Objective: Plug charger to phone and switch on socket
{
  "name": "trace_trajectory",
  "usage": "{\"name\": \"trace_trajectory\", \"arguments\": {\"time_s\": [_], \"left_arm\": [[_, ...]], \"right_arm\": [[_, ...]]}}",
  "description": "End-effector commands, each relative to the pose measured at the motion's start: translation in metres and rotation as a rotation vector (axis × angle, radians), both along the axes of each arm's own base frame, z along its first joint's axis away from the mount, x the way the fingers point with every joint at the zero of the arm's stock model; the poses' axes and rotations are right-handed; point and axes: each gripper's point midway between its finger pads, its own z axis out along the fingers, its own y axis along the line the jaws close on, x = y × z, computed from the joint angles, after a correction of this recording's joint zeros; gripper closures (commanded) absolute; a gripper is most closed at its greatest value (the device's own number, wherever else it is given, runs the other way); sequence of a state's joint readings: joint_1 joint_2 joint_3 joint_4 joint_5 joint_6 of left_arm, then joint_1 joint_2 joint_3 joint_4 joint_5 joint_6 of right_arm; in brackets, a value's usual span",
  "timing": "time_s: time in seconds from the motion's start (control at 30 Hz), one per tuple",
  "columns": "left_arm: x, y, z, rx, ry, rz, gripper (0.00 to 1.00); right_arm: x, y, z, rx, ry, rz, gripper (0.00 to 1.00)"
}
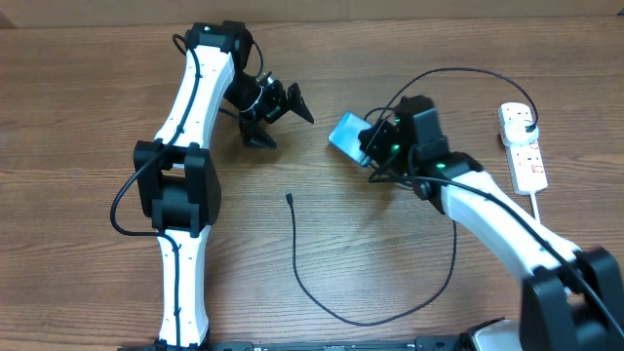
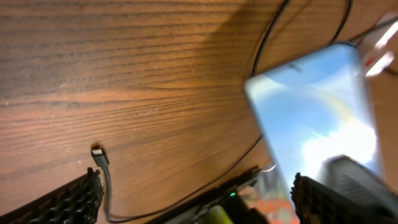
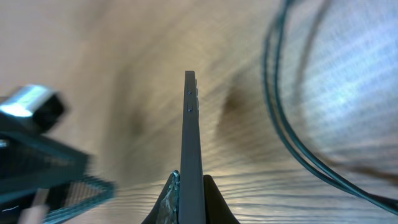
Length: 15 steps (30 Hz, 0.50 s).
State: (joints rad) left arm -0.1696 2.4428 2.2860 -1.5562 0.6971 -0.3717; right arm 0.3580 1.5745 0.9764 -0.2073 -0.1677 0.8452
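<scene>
The phone [image 1: 347,134], with its light blue screen, is held up off the table on its edge, and my right gripper [image 1: 373,144] is shut on it. In the right wrist view the phone [image 3: 191,137] stands edge-on between the two fingers [image 3: 216,202]. My left gripper [image 1: 285,124] is open to the left of the phone, with nothing in it. From the left wrist, the phone [image 2: 317,112] fills the right side. The charger's connector tip [image 1: 291,197] lies loose on the table, and this tip [image 2: 98,154] appears just above the left finger [image 2: 68,202] in the left wrist view. The socket [image 1: 524,146] lies at the far right.
The black charger cable [image 1: 361,320] loops across the table's front, then runs up past the right arm to a plug [image 1: 527,119] in the white strip. The strip's thick white cord [image 1: 538,207] trails toward the front right. Two cable strands [image 3: 298,130] pass right of the phone.
</scene>
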Motion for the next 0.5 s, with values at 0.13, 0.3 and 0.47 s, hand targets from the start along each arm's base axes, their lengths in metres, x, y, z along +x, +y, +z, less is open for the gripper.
{"name": "trace_trajectory", "arguments": {"time_s": [0.13, 0.3, 0.47], "left_arm": [[-0.003, -0.023, 0.038, -0.133, -0.191, -0.166, 0.0], [-0.013, -0.009, 0.066, -0.059, -0.285, -0.228, 0.0], [-0.032, -0.008, 0.1, 0.019, -0.408, -0.294, 0.0]], "right_arm": [[-0.007, -0.021, 0.1, 0.084, -0.2, 0.014, 0.96], [-0.012, -0.04, 0.108, 0.122, -0.19, 0.029, 0.96], [-0.014, -0.039, 0.111, 0.159, -0.186, 0.057, 0.96]]}}
